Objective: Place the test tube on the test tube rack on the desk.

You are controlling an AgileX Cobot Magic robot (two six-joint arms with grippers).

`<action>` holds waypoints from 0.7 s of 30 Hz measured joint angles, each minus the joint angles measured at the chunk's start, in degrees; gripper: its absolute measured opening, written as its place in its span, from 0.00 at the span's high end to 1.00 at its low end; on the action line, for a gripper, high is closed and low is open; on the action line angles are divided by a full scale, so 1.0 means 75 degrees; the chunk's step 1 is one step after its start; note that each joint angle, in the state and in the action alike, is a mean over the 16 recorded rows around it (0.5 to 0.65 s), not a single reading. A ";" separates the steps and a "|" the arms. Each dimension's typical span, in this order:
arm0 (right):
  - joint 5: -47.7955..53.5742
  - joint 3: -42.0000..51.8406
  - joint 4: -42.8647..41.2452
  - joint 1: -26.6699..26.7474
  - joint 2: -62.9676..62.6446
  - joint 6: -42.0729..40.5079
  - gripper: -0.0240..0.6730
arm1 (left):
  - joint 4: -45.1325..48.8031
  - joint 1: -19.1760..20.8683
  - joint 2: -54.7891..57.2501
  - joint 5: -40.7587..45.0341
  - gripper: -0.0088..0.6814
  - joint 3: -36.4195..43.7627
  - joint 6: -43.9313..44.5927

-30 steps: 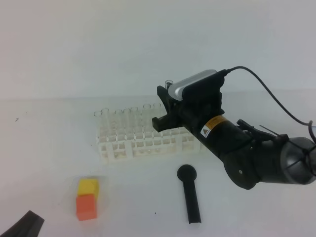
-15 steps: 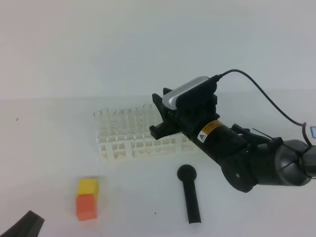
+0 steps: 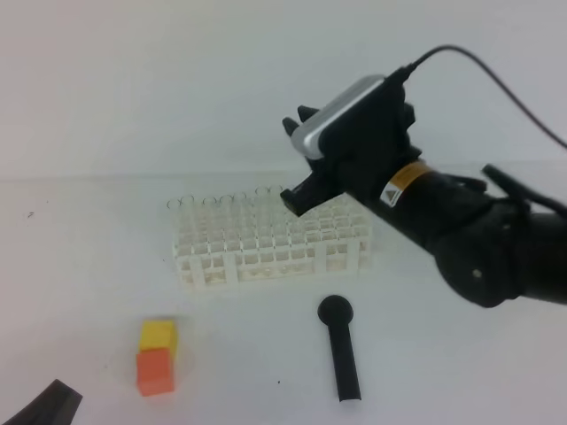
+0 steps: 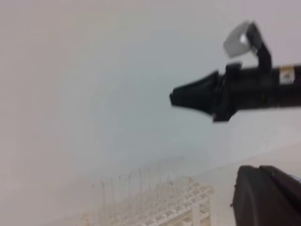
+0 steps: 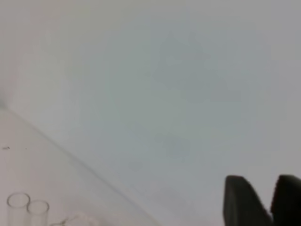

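The white test tube rack (image 3: 266,248) stands on the desk (image 3: 89,266). Several clear test tubes (image 3: 232,205) stand upright in its back row, and I cannot tell them apart. My right gripper (image 3: 298,159) hangs above the rack's back right part. In the right wrist view its fingers (image 5: 242,202) stand a narrow gap apart with nothing between them, and two tube mouths (image 5: 19,200) show below. The left wrist view shows the rack (image 4: 188,209), faint tubes (image 4: 136,188) and the right gripper (image 4: 176,96) from the side. Only one dark part of my left gripper (image 4: 268,197) shows.
A black round-headed tool (image 3: 341,350) lies in front of the rack. A yellow block behind an orange block (image 3: 157,356) stands at the front left. A piece of the left arm (image 3: 40,407) sits at the bottom left corner.
The right gripper dipped toward the rack's back row, then rose up and to the right. The tube rim seen at its fingers a second ago is gone from them.
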 joint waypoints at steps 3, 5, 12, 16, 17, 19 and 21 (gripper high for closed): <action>0.0801 0.0000 -0.0006 0.0002 -0.0800 -0.0422 0.79 | 0.0000 -0.0009 -0.0009 0.0000 0.99 0.0000 0.0000; 0.1384 0.0000 -0.0011 0.0004 -0.1375 -0.0666 0.84 | 0.0000 -0.0009 -0.0009 0.0000 0.99 0.0000 0.0000; 0.3441 0.0000 -0.0033 0.0004 -0.3393 -0.1184 0.96 | 0.0000 -0.0009 -0.0009 0.0000 0.99 0.0000 0.0000; 0.4312 0.0000 -0.0040 0.0004 -0.4406 -0.1343 0.96 | 0.0017 -0.0009 -0.0009 0.0000 0.99 -0.0016 0.0000; 0.4490 0.0000 -0.0041 0.0004 -0.4631 -0.1381 0.96 | 0.0017 -0.0009 -0.0009 0.0000 0.99 -0.0016 0.0000; 0.4796 0.0000 -0.0043 0.0004 -0.5046 -0.1454 0.97 | 0.0033 -0.0008 0.0000 0.0000 0.99 -0.0032 0.0000; 0.5004 0.0000 -0.0044 0.0004 -0.5409 -0.1528 0.97 | 0.0067 -0.0008 0.0000 0.0000 0.99 -0.0064 0.0000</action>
